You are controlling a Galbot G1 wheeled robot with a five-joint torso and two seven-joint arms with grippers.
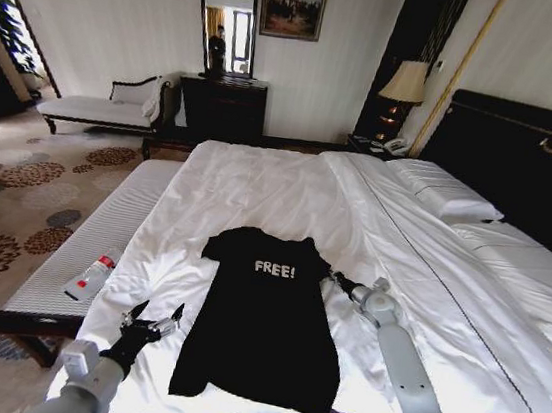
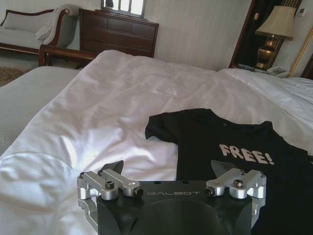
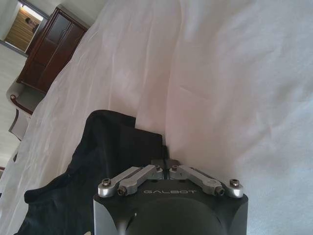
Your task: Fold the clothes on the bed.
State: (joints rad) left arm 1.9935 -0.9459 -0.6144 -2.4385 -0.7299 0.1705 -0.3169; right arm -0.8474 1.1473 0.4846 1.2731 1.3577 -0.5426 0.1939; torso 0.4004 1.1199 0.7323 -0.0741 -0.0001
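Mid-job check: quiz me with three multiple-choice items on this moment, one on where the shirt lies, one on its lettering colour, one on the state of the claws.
1. Where does the black short-sleeved T-shirt lie?
A. on the striped bench
B. spread flat on the big white-sheeted bed
C. on the carpet

2. What colour is the FREE! lettering?
A. red
B. gold
C. white

3. How do the claws stand?
A. left claw open, right claw shut at the shirt's sleeve
B. both open
C. left claw shut on the shirt

Answers:
1 B, head view shows it flat on the sheet.
2 C, pale letters on black.
3 A, the left wrist view shows fingers spread beside the shirt; the right wrist view shows tips meeting at the sleeve edge.
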